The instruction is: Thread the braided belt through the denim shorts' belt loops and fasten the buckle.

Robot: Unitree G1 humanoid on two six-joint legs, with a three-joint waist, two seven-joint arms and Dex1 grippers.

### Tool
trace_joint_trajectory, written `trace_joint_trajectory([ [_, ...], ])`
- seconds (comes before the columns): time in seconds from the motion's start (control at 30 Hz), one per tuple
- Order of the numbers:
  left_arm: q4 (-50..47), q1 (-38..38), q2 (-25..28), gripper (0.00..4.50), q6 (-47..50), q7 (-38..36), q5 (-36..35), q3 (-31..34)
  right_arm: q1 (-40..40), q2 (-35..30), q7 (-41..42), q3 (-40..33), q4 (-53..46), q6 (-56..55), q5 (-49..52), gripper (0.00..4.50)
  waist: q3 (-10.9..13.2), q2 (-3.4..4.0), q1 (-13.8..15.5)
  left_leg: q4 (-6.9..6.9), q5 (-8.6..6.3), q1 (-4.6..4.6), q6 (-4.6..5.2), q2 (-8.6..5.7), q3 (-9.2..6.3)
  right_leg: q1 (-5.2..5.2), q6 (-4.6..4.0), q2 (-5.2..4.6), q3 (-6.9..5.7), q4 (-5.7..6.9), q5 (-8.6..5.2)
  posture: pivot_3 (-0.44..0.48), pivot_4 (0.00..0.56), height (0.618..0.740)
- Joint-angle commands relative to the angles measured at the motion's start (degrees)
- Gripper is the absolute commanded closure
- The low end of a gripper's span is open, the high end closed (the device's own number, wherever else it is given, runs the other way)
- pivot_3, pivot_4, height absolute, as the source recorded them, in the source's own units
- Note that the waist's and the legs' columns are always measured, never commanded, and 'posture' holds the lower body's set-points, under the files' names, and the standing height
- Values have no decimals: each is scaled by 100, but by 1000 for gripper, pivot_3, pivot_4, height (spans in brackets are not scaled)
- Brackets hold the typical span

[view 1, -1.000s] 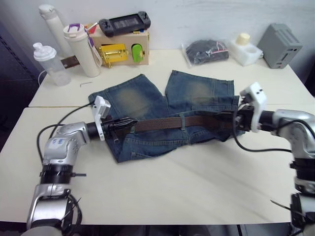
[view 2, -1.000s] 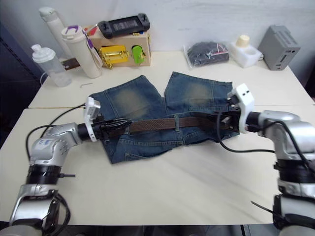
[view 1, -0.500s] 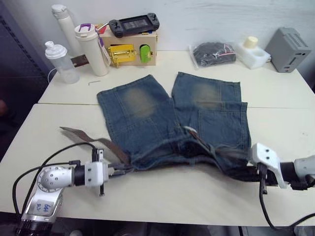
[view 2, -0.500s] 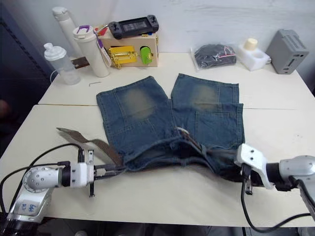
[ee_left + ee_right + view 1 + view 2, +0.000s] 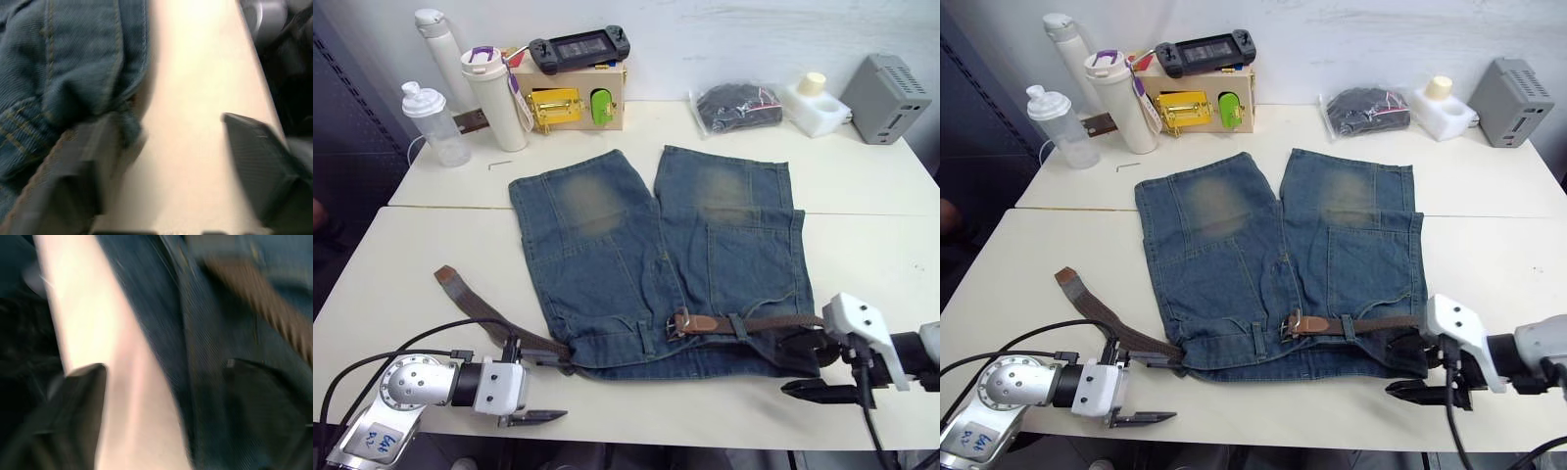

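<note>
A: Where is the braided belt [image 5: 759, 323]?
B: Along the waist of the denim shorts [image 5: 656, 255], flat on the bench [image 5: 411, 264]; the buckle [image 5: 680, 324] sits mid-waist, its other end trails left

A: And the jaws?
B: The left gripper [image 5: 530, 389] and right gripper [image 5: 813, 372] are spread wide, holding nothing; likely letting the shorts lie flat

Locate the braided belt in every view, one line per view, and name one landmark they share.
Left eye view: braided belt along the denim shorts' waistband, tail trailing left.
Right eye view: same place.
Left wrist view: brown strap under the denim.
Right wrist view: braided strip across the denim.
Shared landmark: the denim shorts.
</note>
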Motion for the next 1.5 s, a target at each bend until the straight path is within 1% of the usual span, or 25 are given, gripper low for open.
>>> trace_joint_trajectory([
  [0.03, -873, 118, 639, 49, 1508, -249, -1347, 520, -623, -83, 288, -594, -62, 494, 1194, 0, 9, -5, -5, -1, 0, 1, 0, 3, 0, 1, 0, 1, 0, 0, 0, 0, 150, 733],
  [0.13, -1119, 90, 955, 49, 2376, -330, -2189, 838, -1289, 18, 16, -538, 142, 833, 1768, 0, 19, -1, -15, -9, 0, 11, 0, 9, 0, 8, 0, 4, 2, -10, 0, 0, 150, 733],
  [0.17, -1086, -86, 976, 49, 2704, -217, -2526, 966, -1704, 141, -347, -304, 273, 960, 1812, 0, 21, 3, -18, -11, 0, 10, 0, 9, 0, 8, 0, 4, 3, -12, 0, 0, 150, 733],
  [0.2, -1029, -276, 986, 49, 2996, -120, -2802, 1057, -2059, 255, -675, -63, 379, 1032, 1777, 0, 23, 1, -20, -16, 0, 10, 0, 9, 1, 7, 0, 4, 3, -15, 0, 0, 150, 733],
  [0.27, -904, -622, 936, 49, 3404, 56, -3120, 1155, -2539, 447, -1162, 326, 502, 1100, 1572, 0, 29, -1, -21, -16, 1, 9, -2, 10, 2, 2, 0, 4, 3, -14, 0, 0, 150, 733],
  [0.33, -568, -1195, 732, 49, 3724, 418, -3249, 1132, -3040, 719, -1794, 885, 689, 1128, 1099, 0, 30, -2, -17, -16, 1, 10, -2, 9, 2, 1, 0, 4, 5, -12, 0, 0, 150, 733],
  [0.37, -98, -1648, 492, 49, 3564, 762, -2684, 860, -3401, 981, -2413, 1459, 974, 1168, 489, 0, 29, -1, -20, -13, 1, 3, -2, 8, 3, -5, 0, 4, 5, -9, 0, 0, 150, 733],
  [0.4, 231, -1952, 321, 49, 3429, 988, -2238, 654, -3646, 1158, -2831, 1855, 1182, 1205, 66, 0, 29, -5, -23, -12, 1, 8, -2, 8, 5, -3, 0, 4, 8, -7, 0, 0, 150, 733],
  [0.43, 610, -2252, 153, 49, 3238, 1209, -1655, 334, -3838, 1343, -3148, 2285, 1451, 1149, -400, 0, 29, -6, -26, -5, 2, 3, -3, 3, 9, -11, 0, 4, 9, 3, 0, 0, 150, 733],
  [0.47, 839, -2447, 54, 49, 3189, 1334, -1270, 75, -3946, 1446, -3313, 2601, 1626, 1069, -736, 0, 27, -7, -24, -3, 3, 1, -5, 4, 10, -14, 1, 6, 11, 9, 1, 0, 150, 733],
  [0.53, 1206, -2696, -151, 49, 3109, 1540, -731, -274, -4097, 1578, -3464, 2971, 1892, 1025, -1129, 0, 28, -8, -27, -9, 2, -3, -4, -3, 14, -23, 1, 5, 17, 18, 1, 0, 150, 733],
  [0.6, 1497, -2816, -315, 49, 3061, 1574, -429, -482, -4203, 1629, -3547, 3217, 2115, 1032, -1420, 0, 28, -8, -52, -5, 0, -13, 1, -6, 16, -40, 5, 5, 24, 35, 3, 0, 150, 733],
  [0.67, 1909, -2956, -479, 49, 3027, 1628, -72, -722, -4238, 1586, -3481, 3549, 2358, 983, -1740, 0, 28, -18, -94, 4, -7, -20, 12, -9, 20, -52, 7, 1, 23, 43, 4, 0, 150, 733],
  [0.73, 2237, -3050, -590, 49, 2910, 1634, 231, -901, -4233, 1551, -3383, 3761, 2505, 952, -1959, 0, 25, -23, -76, 11, -7, -18, 12, -10, 15, -40, 10, 1, 22, 40, 6, 0, 150, 733],
  [0.83, 2457, -3047, -644, 826, 2689, 1468, 459, -1020, -4154, 1491, -3170, 3912, 2512, 877, -2112, 802, 10, -33, -23, 22, -7, 1, 12, -11, 15, -15, 10, 0, 25, 22, 6, 0, 150, 733],
  [0.87, 2461, -3003, -611, 1289, 2572, 1374, 544, -1074, -4125, 1483, -3122, 3942, 2513, 853, -2157, 1240, -2, -36, -20, 24, -7, 6, 12, -9, 15, -11, 10, 0, 28, 22, 6, 0, 150, 733],
  [0.97, 2560, -2936, -524, 2420, 2235, 1325, 913, -1245, -4103, 1571, -3101, 3919, 2560, 867, -2221, 2459, -59, -35, -20, 18, -8, 10, 12, -9, 15, -11, 10, 0, 34, 24, 6, 0, 150, 733],
  [1.0, 2623, -2932, -510, 3025, 2109, 1347, 1058, -1292, -4114, 1643, -3149, 3884, 2582, 899, -2228, 3129, -70, -35, -20, 16, -9, 14, 13, -9, 15, -11, 10, 0, 36, 24, 6, 0, 150, 733],
  [1.03, 2670, -2939, -502, 3286, 1996, 1382, 1191, -1330, -4128, 1727, -3232, 3852, 2615, 928, -2255, 3426, -81, -37, -20, 15, -9, 14, 14, -10, 15, -11, 10, 0, 37, 24, 6, 0, 150, 733],
  [1.07, 2723, -2967, -515, 3693, 1919, 1426, 1285, -1352, -4150, 1812, -3333, 3823, 2665, 948, -2300, 3861, -101, -38, -22, 15, -9, 14, 14, -9, 15, -10, 10, 0, 38, 23, 6, 0, 150, 733],
  [1.1, 2767, -2998, -534, 3741, 1864, 1465, 1359, -1363, -4170, 1892, -3433, 3797, 2713, 959, -2356, 4351, -121, -38, -22, 14, -9, 19, 13, -9, 15, -7, 10, 0, 38, 23, 6, 0, 150, 733],
  [1.13, 2807, -3033, -571, 3741, 1816, 1515, 1415, -1359, -4184, 1977, -3543, 3756, 2759, 964, -2413, 4436, -137, -38, -23, 15, -9, 23, 13, -8, 16, -4, 10, 1, 38, 23, 6, 0, 150, 733],
  [1.23, 3206, -3282, -689, 3741, 1403, 1845, 1835, -1394, -4214, 2270, -3962, 3577, 2859, 998, -2545, 4436, -168, -38, -23, 16, -7, 38, 9, -7, 16, 15, 10, 1, 40, 18, 5, 0, 150, 733],
  [1.37, 4535, -4151, -751, 3741, 173, 2666, 2974, -1809, -4345, 2853, -4674, 3238, 3072, 1035, -2670, 4436, -178, -52, 5, -2, -1, 120, 4, -8, 5, 97, 10, 6, 39, -1, 5, 0, 150, 733],
  [1.5, 6386, -5434, -1090, 3741, -709, 3384, 3723, -2254, -4798, 3339, -5534, 3120, 3829, 659, -3124, 4436, -184, -51, -18, -12, 8, 117, -4, -12, 3, 84, 15, 8, 45, 12, 8, 0, 150, 733],
])
